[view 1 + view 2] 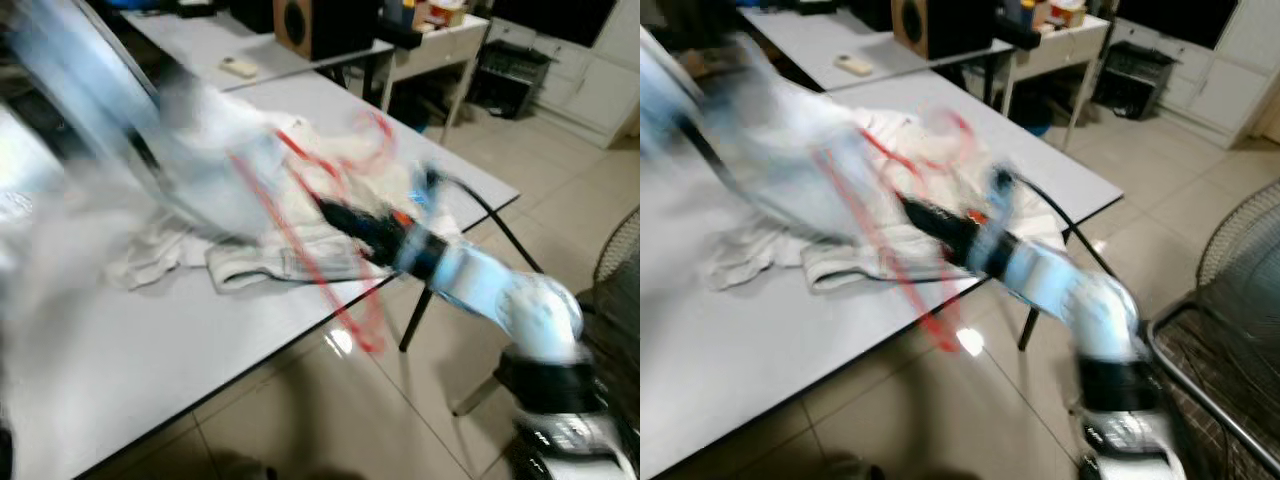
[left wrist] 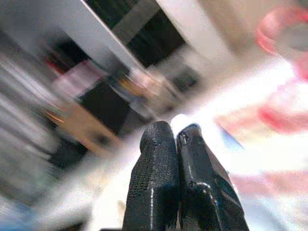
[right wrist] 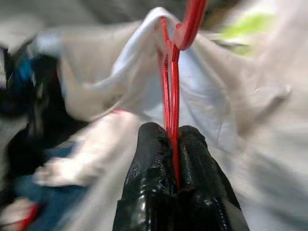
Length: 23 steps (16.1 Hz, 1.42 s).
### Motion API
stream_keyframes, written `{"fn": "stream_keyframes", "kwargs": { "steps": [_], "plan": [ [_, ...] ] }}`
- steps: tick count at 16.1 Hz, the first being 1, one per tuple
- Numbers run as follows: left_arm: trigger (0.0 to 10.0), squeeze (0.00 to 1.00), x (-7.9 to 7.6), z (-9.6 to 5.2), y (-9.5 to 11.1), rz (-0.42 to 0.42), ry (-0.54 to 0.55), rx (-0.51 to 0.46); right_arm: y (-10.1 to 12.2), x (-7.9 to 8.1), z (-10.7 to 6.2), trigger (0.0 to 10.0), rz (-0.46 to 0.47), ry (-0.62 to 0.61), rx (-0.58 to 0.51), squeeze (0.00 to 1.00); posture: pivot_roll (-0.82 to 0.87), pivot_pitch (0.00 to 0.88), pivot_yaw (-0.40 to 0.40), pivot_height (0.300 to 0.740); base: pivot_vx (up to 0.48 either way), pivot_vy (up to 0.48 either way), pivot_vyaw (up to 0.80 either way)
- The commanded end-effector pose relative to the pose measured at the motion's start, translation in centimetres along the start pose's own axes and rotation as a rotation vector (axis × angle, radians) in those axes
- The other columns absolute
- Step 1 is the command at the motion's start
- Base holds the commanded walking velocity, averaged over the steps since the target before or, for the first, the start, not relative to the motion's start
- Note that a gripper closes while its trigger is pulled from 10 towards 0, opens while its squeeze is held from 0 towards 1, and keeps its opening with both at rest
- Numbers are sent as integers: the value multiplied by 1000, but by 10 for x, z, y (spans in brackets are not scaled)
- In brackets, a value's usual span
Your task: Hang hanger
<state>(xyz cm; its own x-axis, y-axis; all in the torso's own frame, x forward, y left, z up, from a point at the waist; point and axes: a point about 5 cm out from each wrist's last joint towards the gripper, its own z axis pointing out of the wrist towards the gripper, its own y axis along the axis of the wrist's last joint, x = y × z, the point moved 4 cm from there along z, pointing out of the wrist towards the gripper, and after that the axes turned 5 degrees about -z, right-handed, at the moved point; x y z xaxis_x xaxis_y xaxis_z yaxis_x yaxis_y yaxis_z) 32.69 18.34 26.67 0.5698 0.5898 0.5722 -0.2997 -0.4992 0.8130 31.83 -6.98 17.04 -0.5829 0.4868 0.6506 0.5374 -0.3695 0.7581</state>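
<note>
The right gripper (image 3: 173, 137) is seen clamped on a red hanger (image 3: 169, 91), the thin red wire being pinched between the two black fingers (image 3: 149, 163) in the right wrist view. A white garment (image 3: 207, 86) is draped over the hanger just beyond the fingertips, and the hanger's hook is seen curving above the cloth.

In the head views, which are heavily blurred, the right gripper (image 1: 345, 215) is held over the near edge of a grey table (image 1: 120, 370), its silver forearm reaching in from the right. The red hanger (image 1: 330, 180) is smeared into several red streaks across the white garment (image 1: 250, 250), which is partly spread on the table surface. How much of the hanger is lifted off the table cannot be told through the blur.

The left gripper (image 2: 175, 139) is shown in the left wrist view with its fingers pressed together and the white garment's cloth pinched between them. The left arm (image 1: 110, 110) is seen as a pale blurred streak across the upper left of the head views, above the garment.

Farther back, a second table is placed, with a small remote-like object (image 1: 238, 67) and a wooden speaker (image 1: 300, 25) on it. A white cabinet (image 1: 590, 80) is seen against the far wall, and a fan grille (image 1: 1240, 270) stands on the tiled floor (image 1: 330, 420) at the right.
</note>
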Motion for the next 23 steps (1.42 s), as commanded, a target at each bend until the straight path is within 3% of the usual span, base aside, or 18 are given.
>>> {"fn": "stream_keyframes", "kwargs": {
  "steps": [1, 2, 4, 6, 7, 9, 11, 13, 17, 19, 23],
  "plan": [
    [0, 0, -6, 8, -17, -18, 37, 76, -4, -16, -12, 10000, -57, -102, 19, 0, 56, 0, 6, 740, 0, 0, 0],
    [0, 0, -12, 14, -21, -30, 46, 92, -3, -37, -27, 10000, -140, -226, 15, 0, 41, 0, 16, 740, 0, 0, 0],
    [0, 0, -11, 18, -18, -35, 65, 82, 7, -47, -37, 10000, -191, -292, -28, 0, 27, 0, 28, 740, 0, 0, 0],
    [0, 0, 29, 18, -4, -27, 306, 41, 49, -47, -54, 10000, -304, -311, -206, 0, 11, 0, 39, 740, 0, 0, 0],
    [0, 0, 43, 13, 6, -33, 405, -3, 62, -40, -58, 10000, -335, -276, -259, 0, 0, 0, 43, 740, 0, 0, 0],
    [0, 0, 38, 15, 10, -63, 392, -33, 47, -42, -59, 10000, -354, -274, -155, 0, -5, 0, 41, 740, 0, 0, 0],
    [0, 0, -7, 26, -8, -128, 186, 37, -5, -58, -59, 10000, -208, -312, 39, 0, -4, 0, 38, 740, 0, 0, 0],
    [0, 0, -32, 32, -15, -169, 116, 57, -14, -42, -55, 10000, -104, -187, -19, 0, -9, 0, 40, 740, 0, 0, 0],
    [0, 0, -29, 36, 0, -165, 148, -31, -23, -16, -58, 10000, 136, 45, -113, 0, -6, 0, 34, 740, 0, 0, 0],
    [0, 0, -22, 31, 8, -163, 184, -92, -31, -28, -59, 10000, 277, 10, -146, 0, -2, 0, 29, 740, 0, 0, 0],
    [0, 0, -9, 25, 28, -194, 260, -234, -48, -34, -59, 10000, 377, -24, -109, 0, 4, 0, 27, 740, 0, 0, 0]
  ]
}}
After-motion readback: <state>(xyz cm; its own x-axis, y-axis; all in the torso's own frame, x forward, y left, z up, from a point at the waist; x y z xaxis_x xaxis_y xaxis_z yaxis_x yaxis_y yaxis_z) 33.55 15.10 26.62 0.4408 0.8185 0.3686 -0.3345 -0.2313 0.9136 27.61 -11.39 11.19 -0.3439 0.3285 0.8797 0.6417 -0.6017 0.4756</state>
